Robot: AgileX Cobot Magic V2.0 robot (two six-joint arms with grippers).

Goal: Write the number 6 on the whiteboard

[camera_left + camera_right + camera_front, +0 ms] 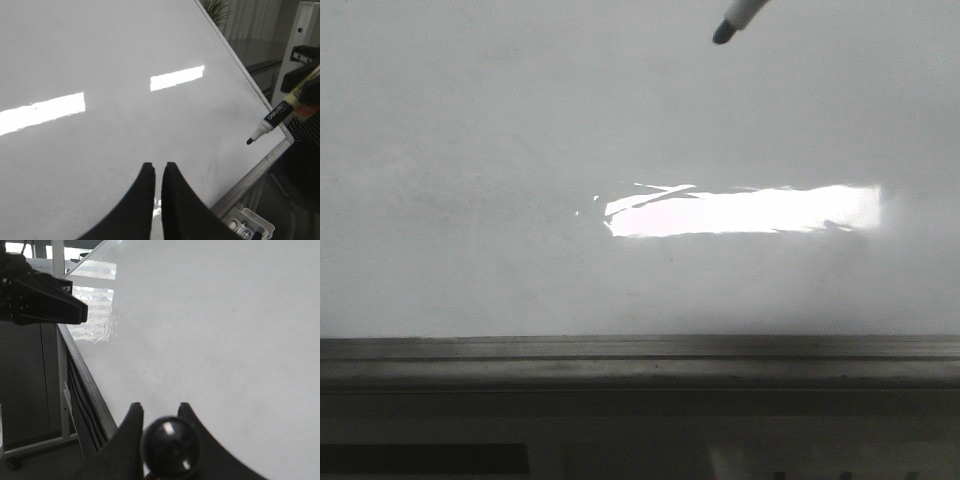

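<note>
The right gripper clasps the marker, tip hovering off the blank whiteboard; no number 6 yet. Lower gently until it touches, then curve steadily. The left gripper is clenched empty

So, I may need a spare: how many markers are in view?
1 countable: the marker in the right hand, by the whiteboard edge. The tray below holds others, too cropped to count.

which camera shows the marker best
The left wrist view: the marker shows its tip, white neck and labelled barrel above the whiteboard corner. The front view catches only its tip. The right wrist view shows just its round rear end in the right end effector.
</note>
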